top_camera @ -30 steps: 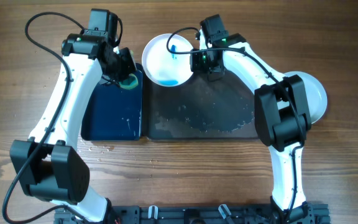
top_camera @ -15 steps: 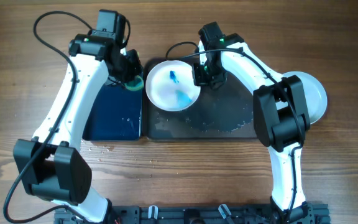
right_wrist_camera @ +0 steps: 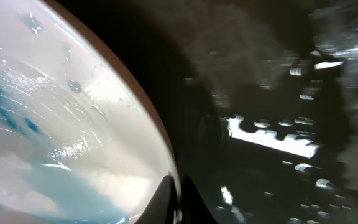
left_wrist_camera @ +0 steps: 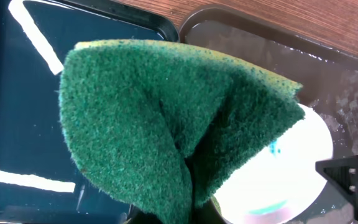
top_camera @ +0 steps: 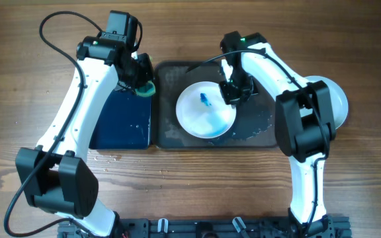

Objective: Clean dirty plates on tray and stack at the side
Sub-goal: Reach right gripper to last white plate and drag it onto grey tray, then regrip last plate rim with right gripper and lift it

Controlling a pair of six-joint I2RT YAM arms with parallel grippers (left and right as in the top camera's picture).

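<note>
A white plate (top_camera: pixel 204 112) with a blue smear (top_camera: pixel 205 100) sits over the middle of the dark brown tray (top_camera: pixel 170 132). My right gripper (top_camera: pixel 233 90) is shut on the plate's far right rim. In the right wrist view the fingertips (right_wrist_camera: pixel 166 196) pinch that rim, with the plate (right_wrist_camera: pixel 55 124) to the left and the wet tray (right_wrist_camera: pixel 278 93) to the right. My left gripper (top_camera: pixel 139 84) is shut on a folded green sponge (top_camera: pixel 144 88) at the tray's left edge. In the left wrist view the sponge (left_wrist_camera: pixel 166 118) hides the jaws, and the plate (left_wrist_camera: pixel 291 168) shows behind it.
A smaller dark tray (top_camera: pixel 121 122) holding water lies left of the brown tray. White plate (top_camera: pixel 333 99) rests on the table at the right, partly under my right arm. Water drops (top_camera: pixel 104 157) lie on the wood by the dark tray's front.
My right gripper has slid the plate from the tray's far left corner to its middle. My left gripper has shifted slightly right with the sponge.
</note>
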